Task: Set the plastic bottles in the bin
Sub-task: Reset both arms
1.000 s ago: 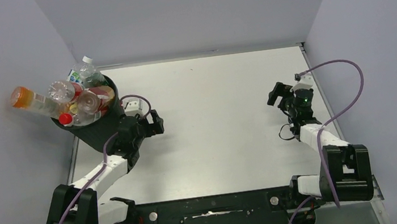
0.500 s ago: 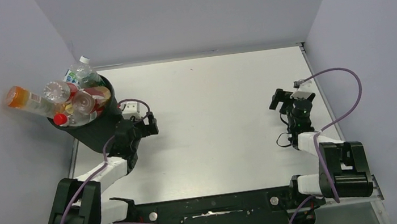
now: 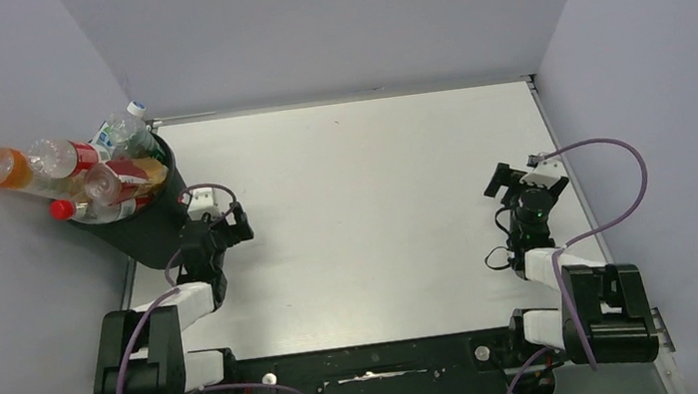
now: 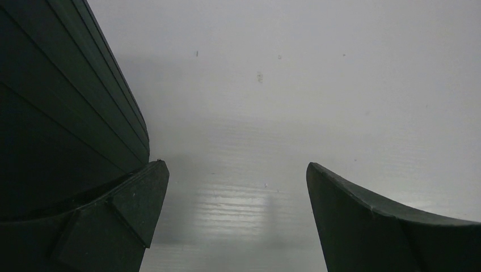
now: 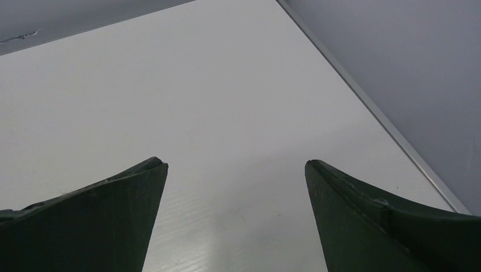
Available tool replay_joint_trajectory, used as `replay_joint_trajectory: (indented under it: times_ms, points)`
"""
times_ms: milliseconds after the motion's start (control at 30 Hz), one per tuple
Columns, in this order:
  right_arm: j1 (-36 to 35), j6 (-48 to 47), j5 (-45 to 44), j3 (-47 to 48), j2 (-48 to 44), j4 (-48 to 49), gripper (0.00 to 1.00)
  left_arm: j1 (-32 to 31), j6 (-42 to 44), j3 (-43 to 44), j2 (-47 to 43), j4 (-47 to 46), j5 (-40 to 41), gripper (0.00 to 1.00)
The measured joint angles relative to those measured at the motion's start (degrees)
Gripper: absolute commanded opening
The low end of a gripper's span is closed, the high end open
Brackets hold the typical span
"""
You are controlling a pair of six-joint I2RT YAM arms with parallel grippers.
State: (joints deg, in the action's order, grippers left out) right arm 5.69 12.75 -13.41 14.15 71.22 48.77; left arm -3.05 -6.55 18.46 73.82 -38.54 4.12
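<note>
The black bin (image 3: 143, 227) stands at the table's left edge, tilted toward the left wall. Several plastic bottles (image 3: 87, 179) stick out of its top, among them an orange-capped one (image 3: 5, 169) and a red-capped one (image 3: 62, 208). My left gripper (image 3: 220, 225) is open and empty, just right of the bin's lower wall; that wall fills the left of the left wrist view (image 4: 57, 113), right beside the left finger. My right gripper (image 3: 512, 180) is open and empty low over the right side of the table, with only bare table between its fingers (image 5: 238, 187).
The white table (image 3: 366, 205) has grey walls on the left, back and right. A raised rim runs along its right edge (image 5: 368, 113). Purple cables loop over both arms.
The bin and its bottles have tipped and shifted left toward the wall. My left arm has moved left with the bin. My right arm has drawn back and to the right.
</note>
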Motion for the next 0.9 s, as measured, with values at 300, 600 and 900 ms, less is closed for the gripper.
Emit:
replay_joint_trajectory:
  times_ms: [300, 600, 900]
  points:
    - [0.0, -1.01, -3.23, -1.75, -2.38, 0.04, 0.98, 1.05, -0.46, -1.49, 6.47, -5.29, -2.19, 0.95]
    - [0.0, -0.85, -5.95, -3.45, 2.01, 1.64, 0.98, 1.46, -0.02, -1.66, 8.55, -8.9, -3.26, 0.95]
    - [0.0, -1.27, -6.27, -2.78, 4.04, 1.29, 0.98, 2.43, 1.84, -1.79, 9.35, -10.82, -3.5, 0.95]
